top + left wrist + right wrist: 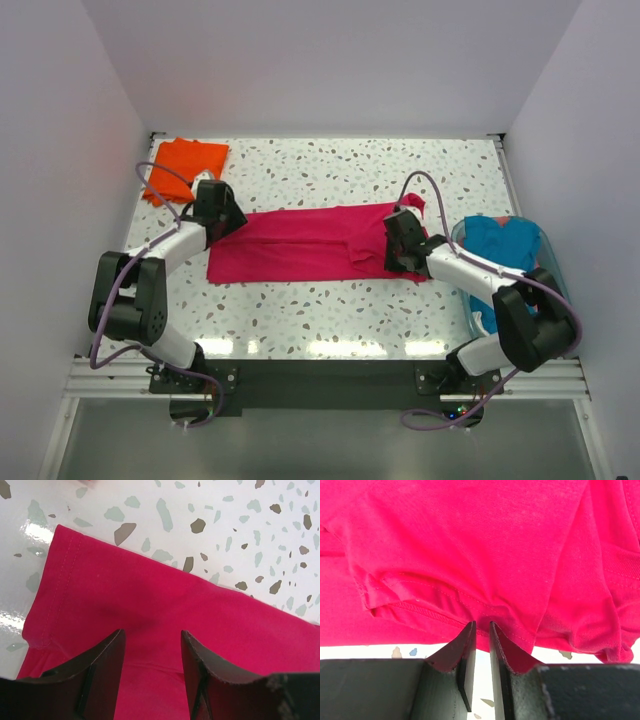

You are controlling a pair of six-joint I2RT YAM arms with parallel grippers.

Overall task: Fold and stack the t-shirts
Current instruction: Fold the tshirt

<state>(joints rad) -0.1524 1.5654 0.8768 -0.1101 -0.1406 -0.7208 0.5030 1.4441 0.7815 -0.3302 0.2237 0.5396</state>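
The magenta shirt runs left-right; the right gripper is over one end, slightly open, the left gripper (half-open, empty) sits over the other.

- Shirts: three are counted in view, namely one magenta shirt, one orange shirt and one teal shirt.
- Arms: two are counted.
- Grippers: two are counted, one per arm, the left gripper and the right gripper.
- Fingers: two are seen on each gripper in the wrist views, four in all.
- Tub: one is counted.
- Table: one is noted.
- Purple cables: two are counted, one along each arm.
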